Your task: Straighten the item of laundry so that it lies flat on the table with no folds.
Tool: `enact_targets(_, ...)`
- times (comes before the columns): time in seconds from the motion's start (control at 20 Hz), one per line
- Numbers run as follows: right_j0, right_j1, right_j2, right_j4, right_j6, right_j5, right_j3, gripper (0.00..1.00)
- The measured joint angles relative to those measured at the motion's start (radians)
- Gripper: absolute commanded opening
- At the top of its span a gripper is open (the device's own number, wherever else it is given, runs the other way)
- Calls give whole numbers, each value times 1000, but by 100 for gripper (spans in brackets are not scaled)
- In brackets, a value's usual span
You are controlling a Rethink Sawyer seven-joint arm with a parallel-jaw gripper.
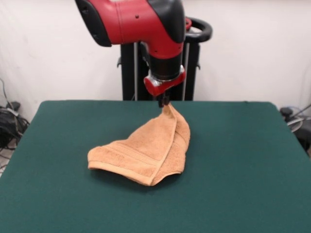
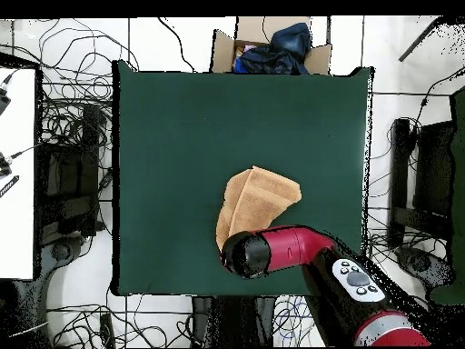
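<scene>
The peach-tan towel (image 1: 146, 153) lies folded over itself on the dark green table (image 1: 233, 160), one corner drawn up into a peak. My gripper (image 1: 164, 102) is shut on that raised corner at the towel's far end and holds it a little above the table. The rest of the towel drapes down and rests on the felt, with a woven border band showing along its near edge. In the overhead view the towel (image 2: 259, 200) lies near the table's (image 2: 182, 136) middle, its lower end hidden under my red arm (image 2: 281, 250); the gripper itself is hidden there.
A cardboard box (image 2: 272, 50) with dark cloth stands beyond the table's top edge in the overhead view. Cables and equipment (image 2: 68, 182) lie on the floor around the table. The robot's black pedestal (image 1: 131, 73) stands behind the table's far edge.
</scene>
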Motion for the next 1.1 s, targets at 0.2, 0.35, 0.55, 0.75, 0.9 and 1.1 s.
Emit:
enact_targets(0.2, 0, 0, 0, 0, 0, 8, 0, 0)
enact_targets(0.35, 0, 0, 0, 0, 0, 9, 0, 0)
enact_targets(0.55, 0, 0, 0, 0, 0, 9, 0, 0)
enact_targets(0.75, 0, 0, 0, 0, 0, 9, 0, 100)
enact_targets(0.9, 0, 0, 0, 0, 0, 9, 0, 100)
enact_targets(1.1, 0, 0, 0, 0, 0, 9, 0, 100)
